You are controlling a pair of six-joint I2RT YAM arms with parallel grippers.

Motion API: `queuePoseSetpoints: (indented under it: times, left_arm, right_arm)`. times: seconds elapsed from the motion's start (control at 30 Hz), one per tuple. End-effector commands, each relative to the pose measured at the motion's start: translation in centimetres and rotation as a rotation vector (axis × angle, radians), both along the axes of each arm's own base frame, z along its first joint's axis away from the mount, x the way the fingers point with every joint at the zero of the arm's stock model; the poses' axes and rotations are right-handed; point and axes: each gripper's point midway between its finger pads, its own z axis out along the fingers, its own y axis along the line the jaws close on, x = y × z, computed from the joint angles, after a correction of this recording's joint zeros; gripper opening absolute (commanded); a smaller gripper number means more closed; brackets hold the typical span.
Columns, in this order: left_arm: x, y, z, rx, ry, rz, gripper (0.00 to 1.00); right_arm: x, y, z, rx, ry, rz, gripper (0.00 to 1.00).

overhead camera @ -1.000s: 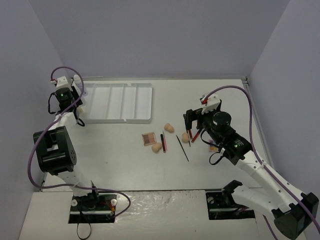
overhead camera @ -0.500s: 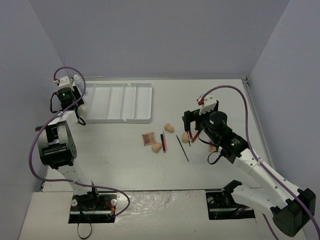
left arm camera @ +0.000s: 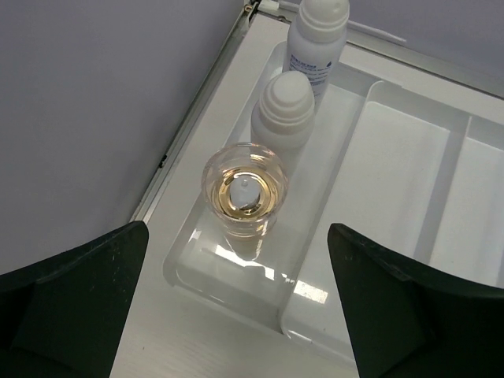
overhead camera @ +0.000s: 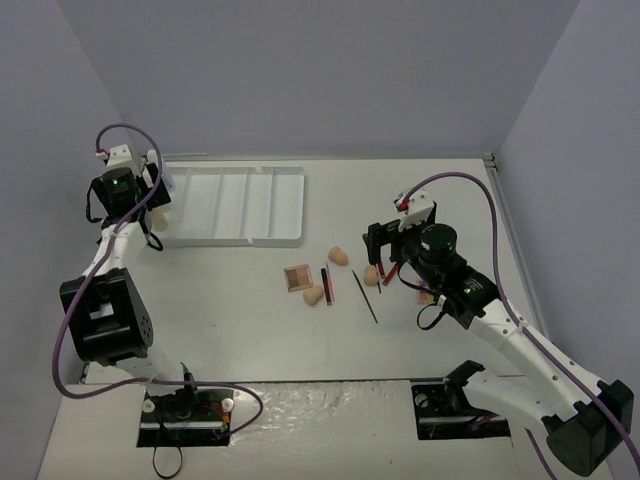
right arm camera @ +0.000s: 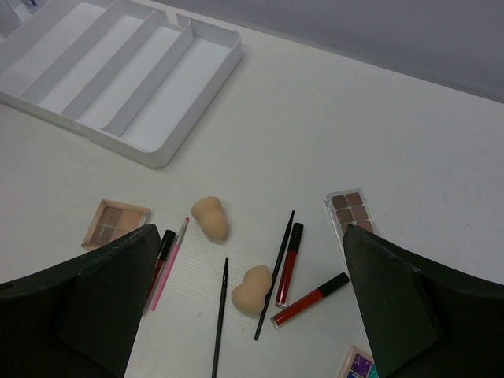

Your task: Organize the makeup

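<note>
The loose sponges [right arm camera: 209, 218] and pencils [right arm camera: 220, 315] are seen right below the wide-open right gripper [right arm camera: 252, 236]; the left gripper [left arm camera: 236, 232], open and empty too, is far off above the tray [left arm camera: 409, 157].

The left tool [left arm camera: 238, 244] hangs above the near-left corner of the white tray [left arm camera: 409, 181]. Its two dark fingers [left arm camera: 79, 307] are spread wide and touch nothing. At the near end of the tray's leftmost compartment, a clear tube [left arm camera: 245, 189] of tan liquid stands upright. Just beyond it in the same compartment stands a short white bottle [left arm camera: 283, 110], then a taller white bottle [left arm camera: 318, 35]. The tray lies on the pale desk [left arm camera: 205, 346], close along a grey wall [left arm camera: 94, 102] on its left.
</note>
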Motion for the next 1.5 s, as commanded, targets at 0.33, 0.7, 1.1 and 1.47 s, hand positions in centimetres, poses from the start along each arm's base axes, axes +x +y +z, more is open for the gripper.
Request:
queuePoseSetpoints:
  times: [0.33, 0.7, 1.1, 1.47]
  left_arm:
    - [-9.0, -19.8, 4.6, -0.263, 0.189, -0.19, 0.97]
    - [-12.1, -37.4, -4.6, -0.329, 0.405, -0.294, 0.97]
    - [-12.7, -40.6, -12.0, -0.304, 0.565, -0.228, 0.97]
    - [-14.0, -39.6, -15.5, -0.277, 0.644, -0.18, 0.92]
  right_arm:
    - [0.4, -0.5, 2.9, 0.099, -0.053, -0.061, 1.0]
    - [-0.2, -0.6, 2.5, 0.106, -0.037, -0.052, 1.0]
    - [-1.1, -1.8, 2.6, 0.093, -0.059, -0.076, 1.0]
    - [-1.0, -2.1, 2.2, 0.077, -0.057, -0.088, 1.0]
